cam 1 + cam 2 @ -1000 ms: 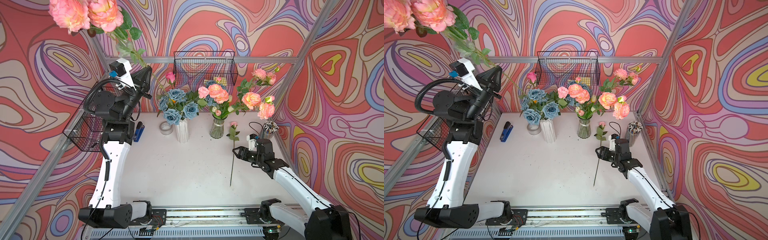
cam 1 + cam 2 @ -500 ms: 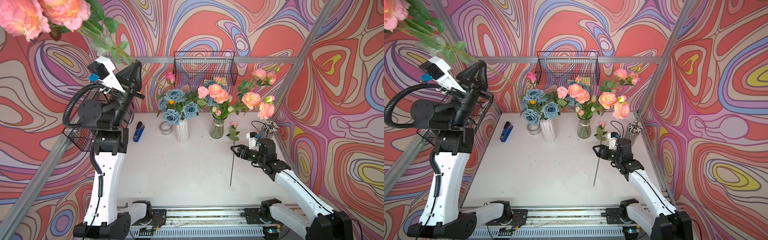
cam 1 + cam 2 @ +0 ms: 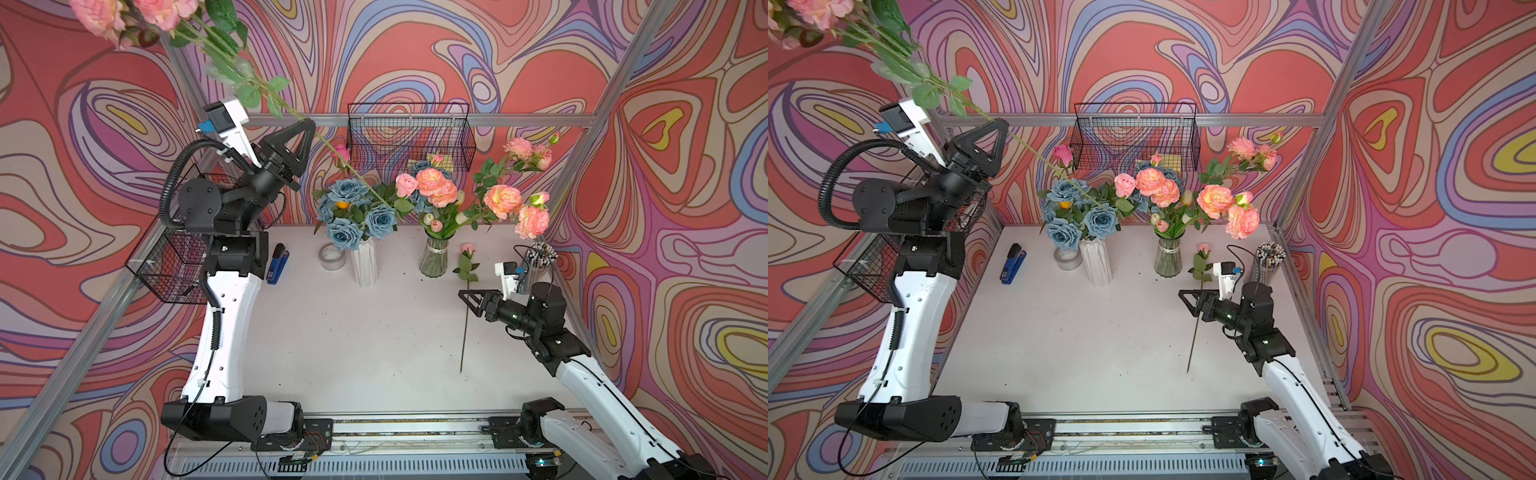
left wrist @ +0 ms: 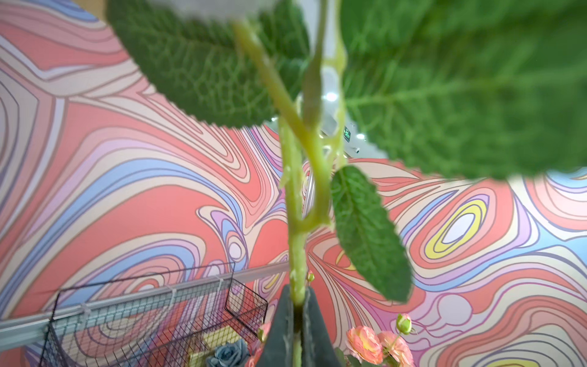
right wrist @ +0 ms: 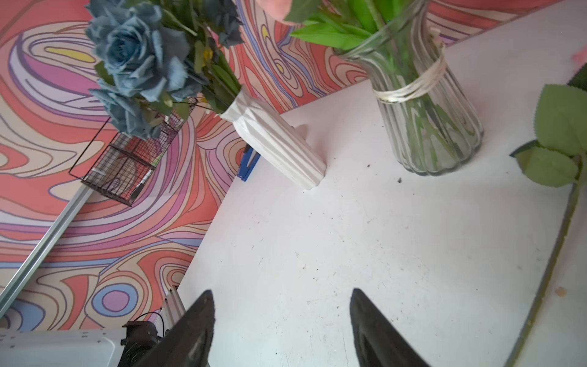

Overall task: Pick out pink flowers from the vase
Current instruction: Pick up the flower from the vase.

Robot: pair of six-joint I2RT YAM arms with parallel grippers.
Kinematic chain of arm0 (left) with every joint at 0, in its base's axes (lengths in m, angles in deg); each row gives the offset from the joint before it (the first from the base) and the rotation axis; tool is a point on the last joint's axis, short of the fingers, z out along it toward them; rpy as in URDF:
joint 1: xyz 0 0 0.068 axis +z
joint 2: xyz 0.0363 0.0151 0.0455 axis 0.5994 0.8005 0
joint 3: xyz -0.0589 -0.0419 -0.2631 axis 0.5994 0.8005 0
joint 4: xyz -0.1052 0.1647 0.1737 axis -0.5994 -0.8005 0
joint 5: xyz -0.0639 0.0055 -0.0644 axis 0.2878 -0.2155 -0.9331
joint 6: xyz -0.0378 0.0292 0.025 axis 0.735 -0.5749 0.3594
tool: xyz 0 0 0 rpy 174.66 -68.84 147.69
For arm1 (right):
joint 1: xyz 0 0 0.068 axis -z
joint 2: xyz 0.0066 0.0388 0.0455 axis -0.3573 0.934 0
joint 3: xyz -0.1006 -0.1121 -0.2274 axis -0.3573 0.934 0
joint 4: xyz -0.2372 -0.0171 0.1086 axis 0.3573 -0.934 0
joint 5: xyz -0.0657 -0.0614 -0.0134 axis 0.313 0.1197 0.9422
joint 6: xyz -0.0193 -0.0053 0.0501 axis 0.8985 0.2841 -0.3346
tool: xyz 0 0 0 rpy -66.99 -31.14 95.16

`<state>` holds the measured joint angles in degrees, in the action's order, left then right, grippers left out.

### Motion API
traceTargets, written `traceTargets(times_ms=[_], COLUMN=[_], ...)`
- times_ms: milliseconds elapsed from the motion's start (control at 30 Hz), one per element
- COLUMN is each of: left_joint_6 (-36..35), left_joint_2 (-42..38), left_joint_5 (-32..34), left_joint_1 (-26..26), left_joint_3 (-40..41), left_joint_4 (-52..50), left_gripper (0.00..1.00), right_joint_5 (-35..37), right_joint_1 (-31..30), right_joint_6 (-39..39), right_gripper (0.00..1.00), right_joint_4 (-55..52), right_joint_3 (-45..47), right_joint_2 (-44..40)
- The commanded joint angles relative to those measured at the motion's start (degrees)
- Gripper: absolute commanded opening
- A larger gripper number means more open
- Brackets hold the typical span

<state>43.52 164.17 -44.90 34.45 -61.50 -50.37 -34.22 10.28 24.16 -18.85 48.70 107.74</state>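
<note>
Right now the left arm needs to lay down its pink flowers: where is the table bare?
Bare: the white table's middle, between white ribbed vase, lying pink rose stem and front metal rail. Crowded at the back: blue stapler, clear tape roll, ribbed glass vase.

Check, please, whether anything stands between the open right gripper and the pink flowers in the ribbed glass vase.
Nothing visible does: bare white table lies between the right gripper and the ribbed glass vase of pink flowers. The loose pink rosebud stem lies beside the gripper, off that line.
</note>
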Motion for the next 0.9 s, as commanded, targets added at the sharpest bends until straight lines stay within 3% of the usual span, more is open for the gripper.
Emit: traceTargets(times_ms=[0,100,300,500,733,867], left_joint_6=[1.99,-1.65,-16.74,-22.43,-37.23,-37.07], left_joint_2=[-0.49,0.98,2.33,1.91,1.07,0.27], left_joint_5=[-4.89,-7.84,-10.69,-11.46,-5.61,-4.75], left_joint_1=[-2.78,-6.99,-15.74,-18.4,-23.46,-24.59], left_joint_3=[0.94,0.62,0.66,6.77,10.01,15.31], left_joint_4=[2.08,-1.09,-16.94,-21.5,-34.29,-31.56], left_gripper=[0.0,0.0,0.0,0.0,0.0,0.0], right_joint_5=[-2.12,-2.01,-1.38,-1.27,-1.62,-1.2], right_joint_1=[-1.36,-2.75,-6.44,-9.72,-13.06,-15.39], right_joint_6=[-0.13,0.03,2.02,4.4,4.88,5.36], right_gripper=[0.69,0.69,0.69,0.69,0.69,0.69], right_joint_4=[4.66,6.5,7.41,8.16,11.3,12.89], right_joint_3=[1.33,1.52,-0.55,-2.41,-4.36,-5.81], right_joint_2=[-1.76,-1.93,-1.6,-1.25,2.22,5.27])
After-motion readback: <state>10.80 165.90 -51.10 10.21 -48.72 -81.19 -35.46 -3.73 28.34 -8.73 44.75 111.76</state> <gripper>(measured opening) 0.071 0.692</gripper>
